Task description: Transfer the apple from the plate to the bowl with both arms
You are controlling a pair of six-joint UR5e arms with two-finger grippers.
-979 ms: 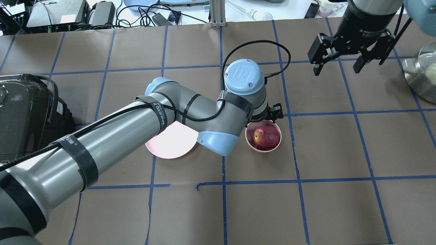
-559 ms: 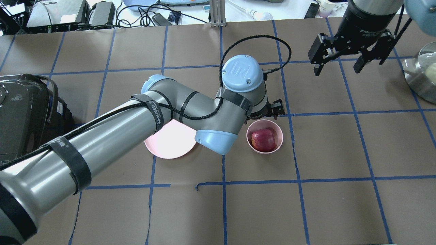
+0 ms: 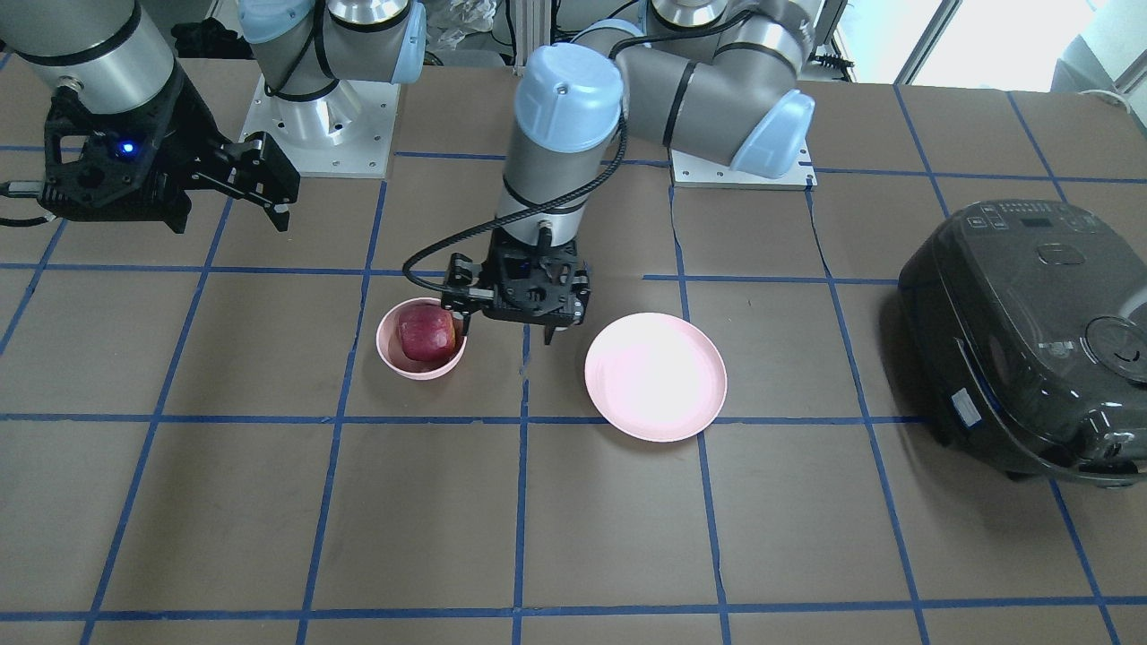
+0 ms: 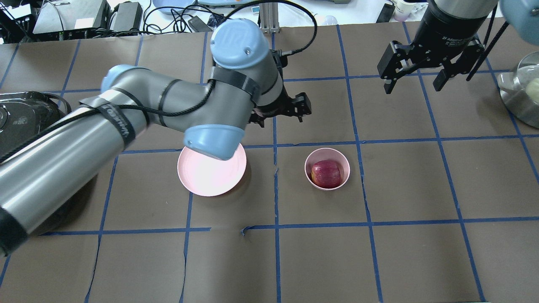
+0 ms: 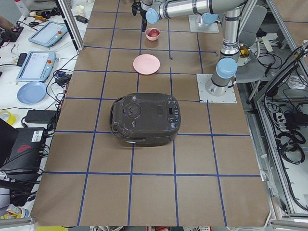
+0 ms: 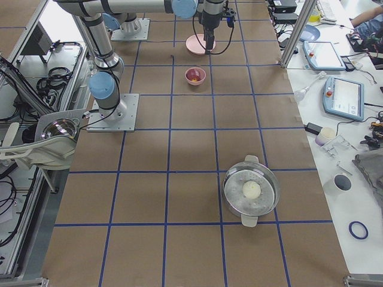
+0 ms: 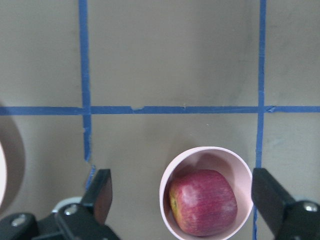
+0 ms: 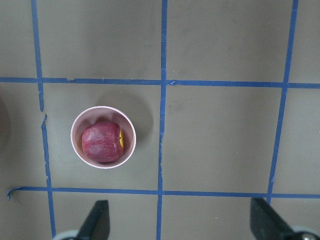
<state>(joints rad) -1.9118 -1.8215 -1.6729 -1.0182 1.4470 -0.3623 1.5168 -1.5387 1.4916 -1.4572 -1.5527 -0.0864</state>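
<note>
The dark red apple (image 4: 325, 174) sits in the small pink bowl (image 4: 342, 156) right of centre; they also show in the front view, the apple (image 3: 426, 336) in the bowl (image 3: 401, 365). The wide pink plate (image 4: 210, 176) is bare, to the bowl's left. My left gripper (image 4: 280, 113) is open and empty, raised beyond the plate and bowl. In the left wrist view its fingers (image 7: 100, 192) stand wide, with the apple (image 7: 202, 202) below. My right gripper (image 4: 414, 82) is open and empty, high at the far right. Its wrist view shows the apple (image 8: 102, 141) from above.
A black rice cooker (image 4: 21, 122) stands at the left edge, partly under my left arm. A steel pot (image 4: 522, 97) stands at the right edge. Cables and devices lie beyond the table's far edge.
My left gripper has risen and drawn back from the bowl, toward the far left. The apple has settled in the bowl. My right gripper has barely moved.
</note>
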